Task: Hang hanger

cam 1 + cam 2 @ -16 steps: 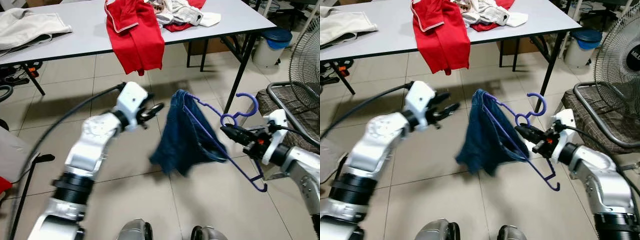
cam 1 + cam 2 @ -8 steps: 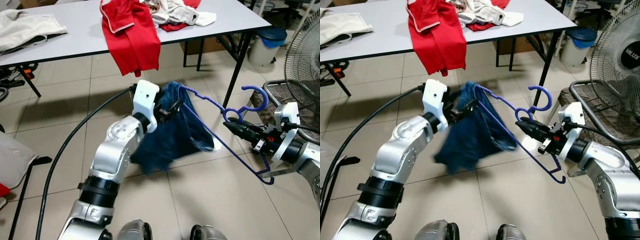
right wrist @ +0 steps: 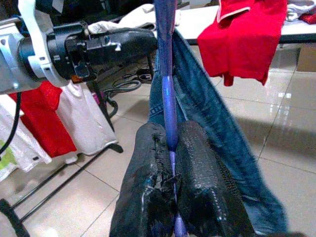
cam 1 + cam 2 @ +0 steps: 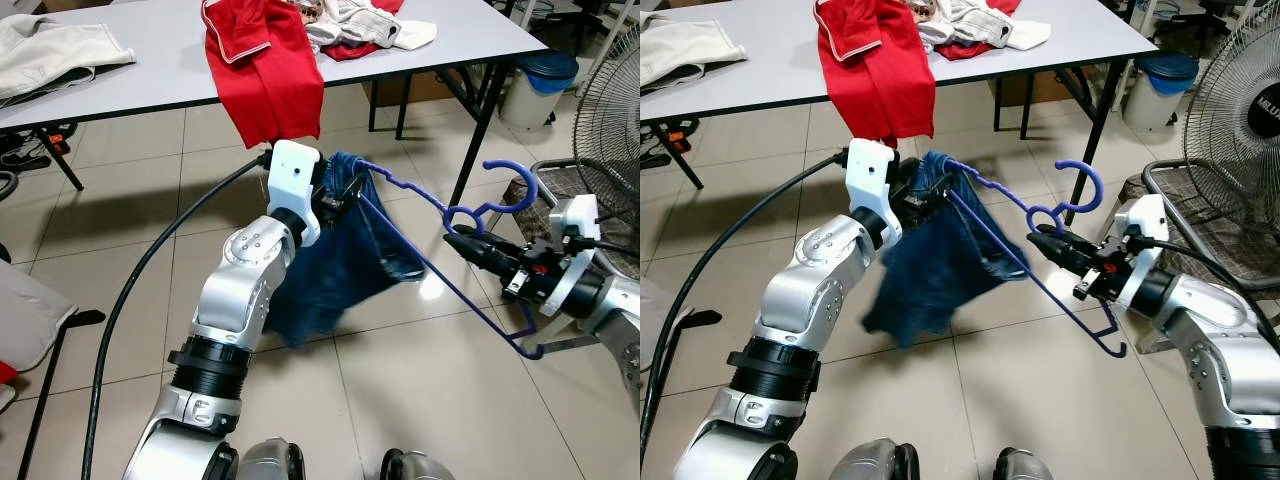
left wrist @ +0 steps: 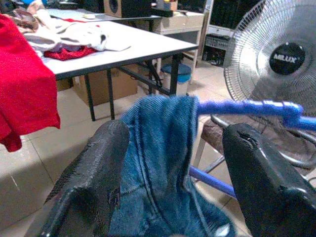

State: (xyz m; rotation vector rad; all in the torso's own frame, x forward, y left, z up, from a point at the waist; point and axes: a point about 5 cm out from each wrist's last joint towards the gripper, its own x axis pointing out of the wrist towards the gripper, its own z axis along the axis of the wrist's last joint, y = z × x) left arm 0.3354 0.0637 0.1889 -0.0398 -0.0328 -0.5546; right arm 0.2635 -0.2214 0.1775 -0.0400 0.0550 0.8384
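Right gripper (image 4: 462,243) is clamping the purple hanger (image 4: 440,215) just below its hook, fingers pinched tight on the rod, as the right wrist view confirms (image 3: 170,197). Hanger is being held in mid-air above the tiled floor (image 4: 400,400), hook curling up toward the fan (image 4: 610,110) side, far corner pointing at the left arm.

Blue jeans (image 4: 340,260) are draping from the hanger's far corner and sagging down over the floor, bunched and partly blurred.

Left gripper (image 4: 340,195) is sitting at the top of the jeans where they fold over the hanger end. Its fingers are spread wide; in the left wrist view the denim (image 5: 158,163) is lying between the two black pads (image 5: 98,168), not pinched.

Behind, a grey table (image 4: 150,70) is carrying a red garment (image 4: 265,60) hanging over its front edge, pale clothes (image 4: 370,25) beside it, and a beige one (image 4: 50,50) at the far left. A blue bin (image 4: 545,85) is standing past the table legs.
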